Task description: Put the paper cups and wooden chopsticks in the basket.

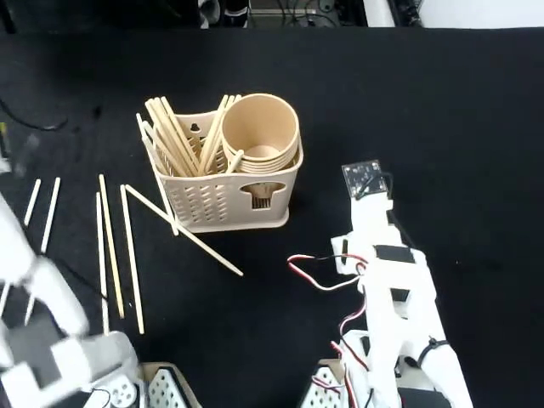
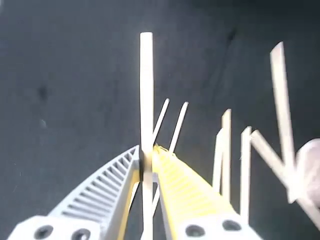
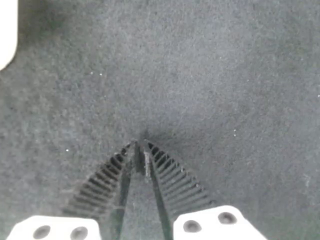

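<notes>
The left pincer (image 2: 147, 160) was clamped on a single wooden chopstick (image 2: 146, 90), which ran between its fingers and stood out well beyond the tips. Loose sticks (image 2: 226, 150) lay on the cloth (image 2: 60, 75) just past the tips and off to the yellow finger's side. The held stick had cleared the cloth. The basket (image 1: 225, 208) stood well apart from this pincer, beyond the loose sticks, with the paper cups (image 1: 259, 127) nested in one side. Done well, the carry probably wanted the stick raised above the rim, tilted tip-down over the side beside the cups, and let go only once its end was inside. With so much overhang, moving slowly would limit swivelling. The right pincer (image 3: 139, 152) was closed on nothing over bare cloth.
</notes>
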